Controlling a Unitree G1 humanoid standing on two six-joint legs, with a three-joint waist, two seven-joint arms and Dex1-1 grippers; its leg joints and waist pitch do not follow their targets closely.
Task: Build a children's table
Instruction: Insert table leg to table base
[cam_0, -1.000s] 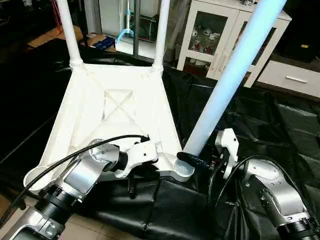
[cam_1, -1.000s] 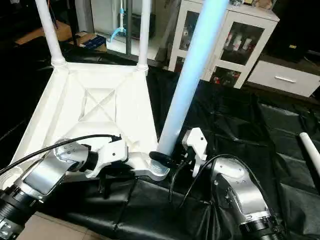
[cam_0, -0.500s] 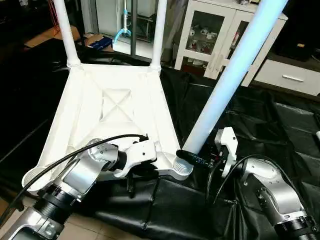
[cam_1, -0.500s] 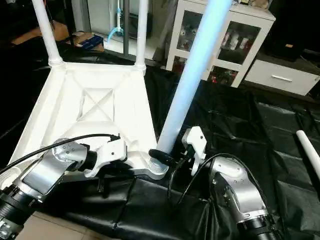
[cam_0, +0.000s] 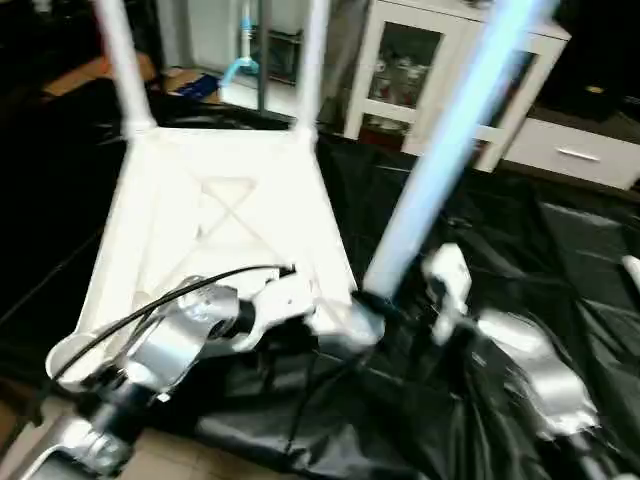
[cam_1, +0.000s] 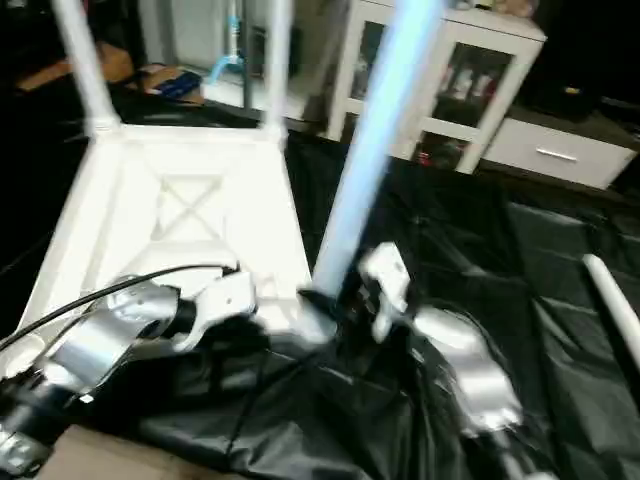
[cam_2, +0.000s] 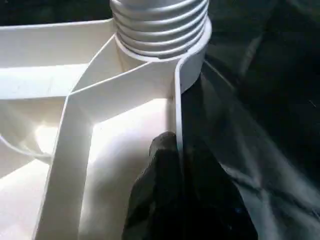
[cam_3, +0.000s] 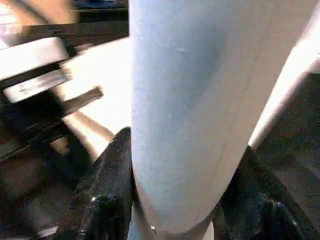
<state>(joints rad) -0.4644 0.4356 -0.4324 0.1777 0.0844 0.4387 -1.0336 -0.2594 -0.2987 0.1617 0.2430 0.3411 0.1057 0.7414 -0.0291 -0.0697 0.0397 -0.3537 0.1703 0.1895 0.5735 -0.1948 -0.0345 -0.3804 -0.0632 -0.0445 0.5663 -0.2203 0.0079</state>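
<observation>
**Third leg going into its corner socket**

The table top (cam_0: 215, 215) lies upside down on a black sheet (cam_0: 520, 240) spread over the floor, ribbed underside facing up. Two legs (cam_0: 118, 60) already stand upright in the far corner sockets. A third leg (cam_0: 440, 150) rises at a slant from the near corner socket (cam_0: 352, 322) on the robot's right side, its foot end leaning away to the right.

The right gripper (cam_0: 385, 300) has its jaws clasped around the base of this leg, one black finger (cam_3: 100, 200) on each side of the tube, just above the socket. The left gripper (cam_2: 175, 165) has its jaws clenched on the thin rim wall of the top, right beside the same socket, steadying the top. In the left wrist view the leg's threaded end (cam_2: 160, 25) shows several turns still above the socket collar, so the leg looks only partly screwed in.

The step in hand appears to be threading this third leg home. The next move likely calls for bringing the leg more upright so the threads run true, then turning it further while the left gripper keeps the top from spinning. A slanted leg risks cross-threading.

A fourth leg (cam_1: 610, 300) lies on the sheet well off to the right. The near left socket (cam_0: 65, 355) looks empty. A white cabinet (cam_0: 450, 70) stands behind.
</observation>
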